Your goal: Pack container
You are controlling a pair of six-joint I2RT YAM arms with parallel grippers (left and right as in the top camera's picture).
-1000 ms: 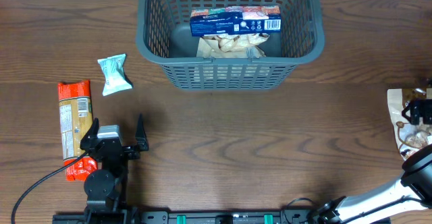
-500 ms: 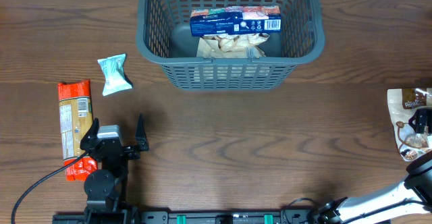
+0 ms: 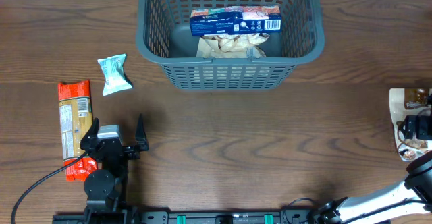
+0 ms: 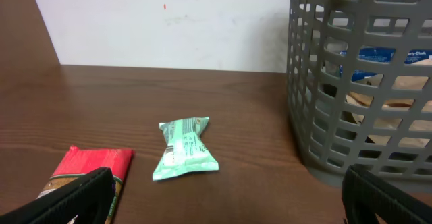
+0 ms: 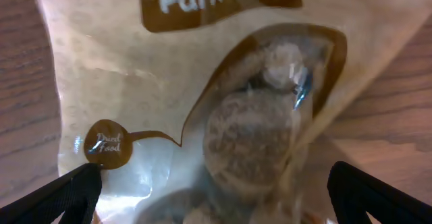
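Overhead shows the red pack (image 3: 73,119) at the far left of the frame, lying with its long axis top to bottom. The left gripper (image 3: 116,124) sits just right of the pack's lower end with its jaws spread and nothing between them. A green packet (image 3: 114,74) lies a little above that gripper, near the basket's lower left corner but apart from it. The left wrist view agrees, with packet in the middle, pack at lower left and basket wall on the right.

The basket (image 3: 229,75) stands at the upper middle of the frame on the table (image 3: 270,150). It already holds a blue box (image 3: 235,21) and a pale bag (image 3: 229,46).

At the far right edge lies a pouch (image 3: 398,99), its long axis roughly top to bottom. The right gripper (image 3: 415,124) is over its lower half. In the right wrist view the pouch fills the frame, and the two fingertips show at the lower left and lower right corners. The jaws are wide apart and straddle the pouch across its width. I cannot tell whether they touch the film yet.

The coming move turns on this. The pouch lies directly under the right jaws and across their closing line, so closing should catch it by its short side. The basket is well apart from it, up and to the left. The right arm is plainly the nearer one for this pouch, and the left arm for the pack and packet.
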